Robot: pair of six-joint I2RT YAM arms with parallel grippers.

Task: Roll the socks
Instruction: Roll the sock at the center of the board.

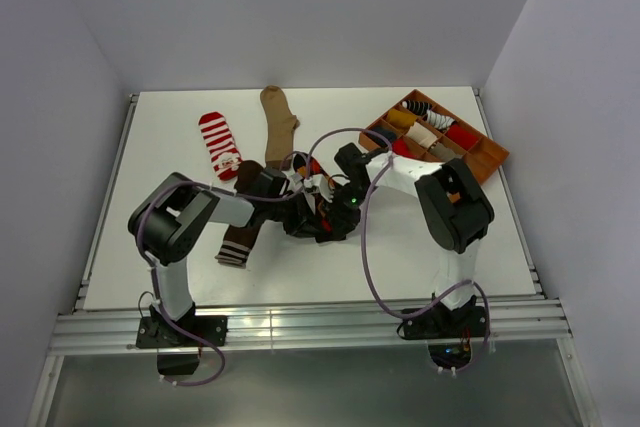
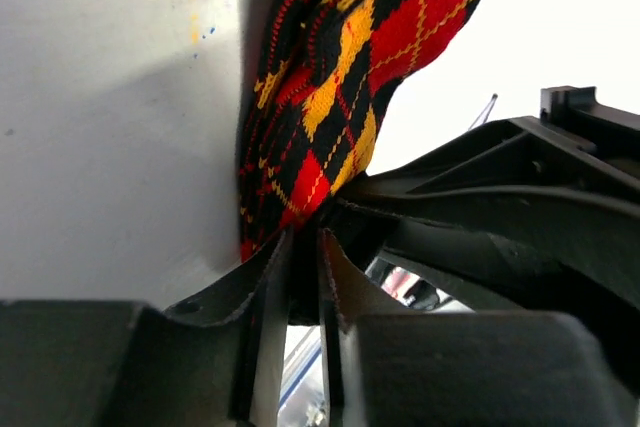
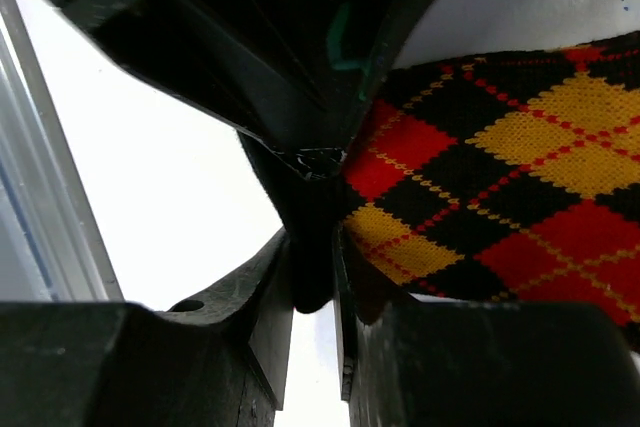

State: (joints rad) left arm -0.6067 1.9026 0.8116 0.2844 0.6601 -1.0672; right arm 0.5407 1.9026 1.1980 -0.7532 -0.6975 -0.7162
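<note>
My left tool (image 2: 303, 239) sits nearly closed against the argyle sock (image 2: 330, 97), whether gripping I cannot tell, the sock bunched at the middle of the desk (image 1: 450, 237), my right tool (image 3: 312, 247) clenched on its black fold.

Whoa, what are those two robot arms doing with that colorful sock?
Both arms are working on the argyle sock in the middle of the table. The right end effector pinches its dark edge. The left end effector sits at the sock, fingers nearly together, but a grip isn't clear. A striped sock, tan sock and brown sock lie flat, not yet rolled. The wooden tray holds rolled socks.
</note>
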